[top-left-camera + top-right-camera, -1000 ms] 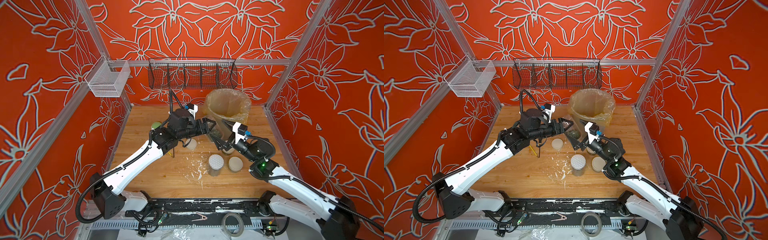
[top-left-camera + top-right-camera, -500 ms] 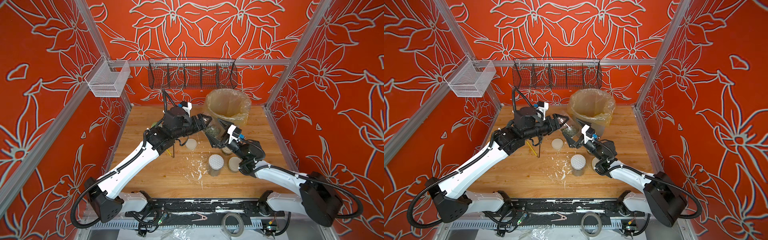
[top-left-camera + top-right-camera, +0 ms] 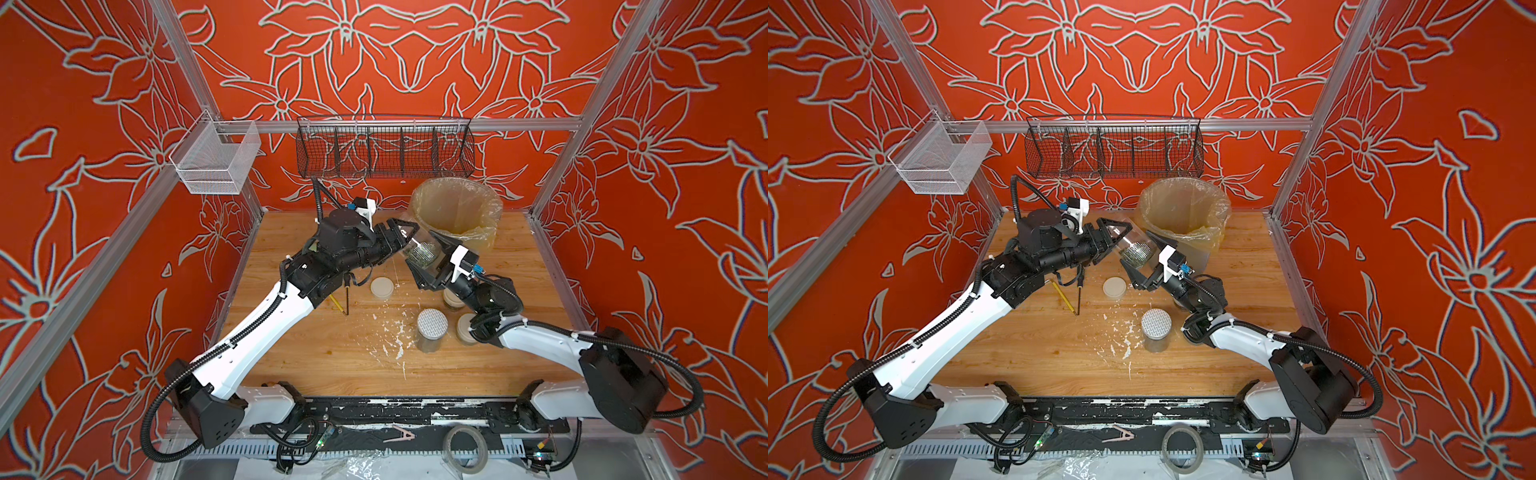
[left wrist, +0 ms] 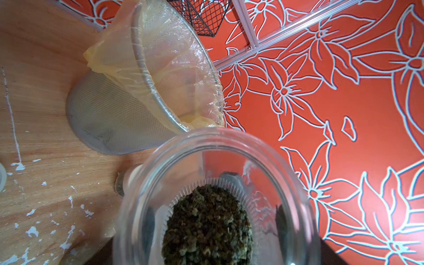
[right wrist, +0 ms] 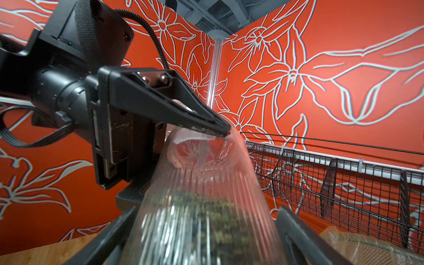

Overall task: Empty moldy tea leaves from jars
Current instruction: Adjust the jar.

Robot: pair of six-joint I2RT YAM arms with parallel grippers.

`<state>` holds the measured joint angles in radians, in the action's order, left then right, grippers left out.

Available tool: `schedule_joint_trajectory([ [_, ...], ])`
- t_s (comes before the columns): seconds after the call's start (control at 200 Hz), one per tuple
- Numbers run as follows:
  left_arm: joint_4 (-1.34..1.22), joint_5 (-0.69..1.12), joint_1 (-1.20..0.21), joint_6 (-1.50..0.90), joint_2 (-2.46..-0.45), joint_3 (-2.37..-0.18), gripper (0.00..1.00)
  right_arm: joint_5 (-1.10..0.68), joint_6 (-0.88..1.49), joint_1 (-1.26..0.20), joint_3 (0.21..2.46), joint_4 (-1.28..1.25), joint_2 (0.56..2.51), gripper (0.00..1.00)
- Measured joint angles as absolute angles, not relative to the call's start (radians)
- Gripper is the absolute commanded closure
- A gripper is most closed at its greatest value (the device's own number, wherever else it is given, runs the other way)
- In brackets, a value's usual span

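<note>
Glass sits clamped near its mouth in the left gripper [image 3: 409, 243]: an open jar [image 3: 422, 251], tilted in mid-air, moldy tea leaves [image 4: 207, 224] inside. At four o'clock the right gripper [image 3: 426, 257] straddles its base, jaws wide; whether they grip, I cannot tell. The bin [image 3: 494, 208] stands at one o'clock.

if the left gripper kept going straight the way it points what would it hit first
Likely the right gripper: the jar that the left gripper holds sits between its jaws. The bin looks off that line.
</note>
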<state>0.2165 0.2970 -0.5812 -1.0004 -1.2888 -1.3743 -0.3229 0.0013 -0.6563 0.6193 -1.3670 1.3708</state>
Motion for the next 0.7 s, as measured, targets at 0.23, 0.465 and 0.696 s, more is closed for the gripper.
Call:
schedule_joint_trajectory([
  [0.23,0.187,0.327,-0.575,-1.032,-1.289,-1.37,0.58,-0.331,0.009,-0.656,0.644,-1.367,1.393,0.2],
  [0.465,0.171,0.339,-0.567,-1.053,-1.289,-1.359,0.58,-0.331,0.014,-0.656,0.646,-1.366,1.395,0.07],
  [0.696,0.171,0.352,-0.567,-1.06,-1.289,-1.357,0.58,-0.323,0.024,-0.656,0.656,-1.369,1.391,0.09],
])
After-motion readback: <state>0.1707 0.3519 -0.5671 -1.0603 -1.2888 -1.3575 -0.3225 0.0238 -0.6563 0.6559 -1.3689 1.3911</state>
